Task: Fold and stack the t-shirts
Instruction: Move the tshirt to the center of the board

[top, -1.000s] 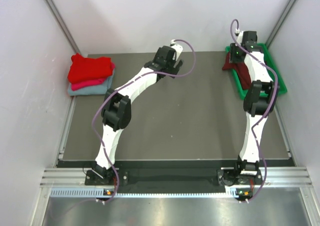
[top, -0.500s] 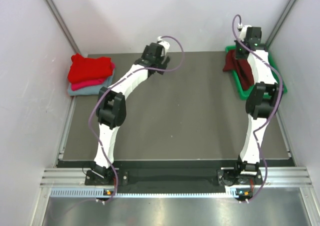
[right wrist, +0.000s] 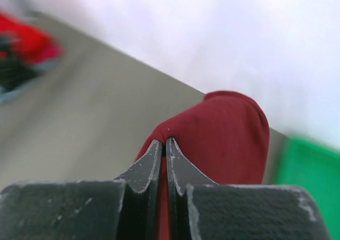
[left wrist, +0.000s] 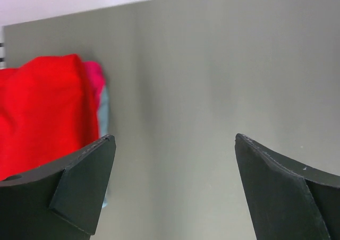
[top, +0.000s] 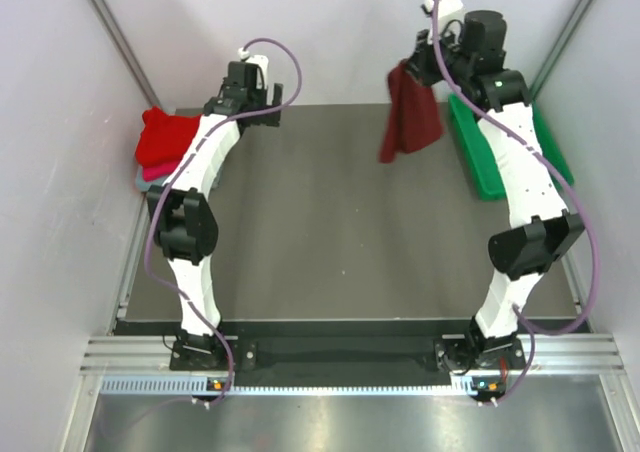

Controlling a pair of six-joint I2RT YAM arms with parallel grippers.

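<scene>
Since the shirt (top: 410,117) hangs limp and light over the far edge of the table (top: 300,232), one fold pinched in our clamped right gripper (right wrist: 164,144), we'd take a second hold at a lower corner; our left gripper (left wrist: 173,142) gapes empty by the far-left stack (top: 165,142).

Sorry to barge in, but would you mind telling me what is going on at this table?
The right hand is shut on the dark maroon t-shirt, which hangs loose in the air beside the green tray. The left hand is open and empty, near the stack of folded t-shirts at the far left corner of the table.
</scene>
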